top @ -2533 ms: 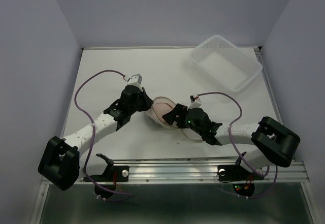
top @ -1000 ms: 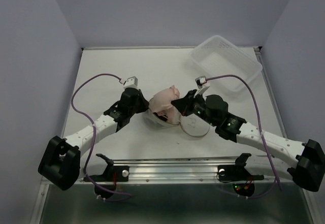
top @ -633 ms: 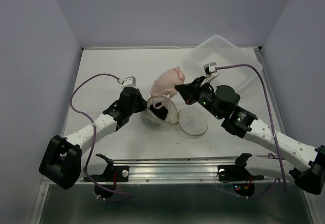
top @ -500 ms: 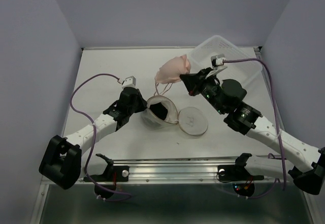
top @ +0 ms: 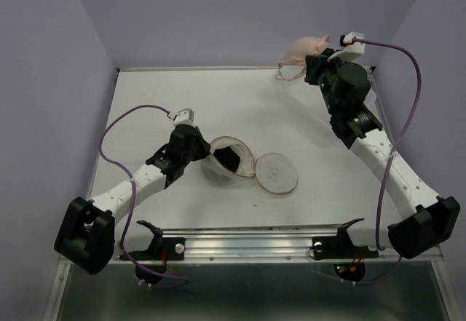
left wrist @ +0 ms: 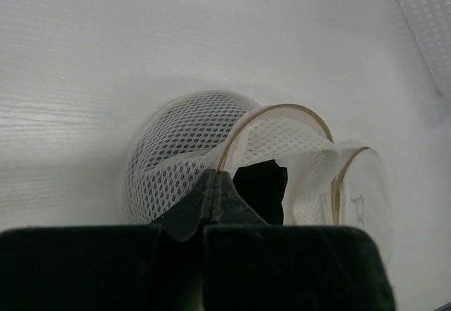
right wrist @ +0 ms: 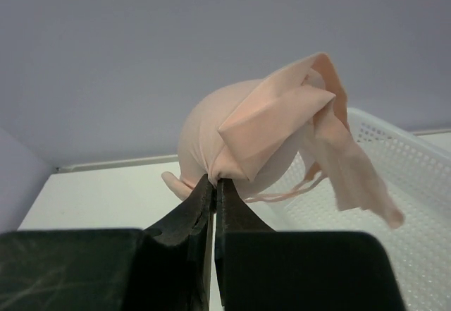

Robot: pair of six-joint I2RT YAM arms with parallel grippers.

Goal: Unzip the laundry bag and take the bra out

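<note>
White tabletop [top: 182, 95] between lilac walls [top: 44, 81] holds the unzipped laundry bag [top: 218, 172]

Soft, even light falls from above, and the white table [top: 160, 95] is nearly washed out (its grain barely shows). Ahead of the left jaws a faint shadow rings the laundry bag [left wrist: 176, 149]. At the tips of the right jaws the bra [right wrist: 239, 142] is sharp; the black fingers [right wrist: 189, 214] are slightly blurred.

One laundry bag [top: 220, 167] (lying open), one bra [top: 302, 50], one basket [right wrist: 403, 161]
</note>
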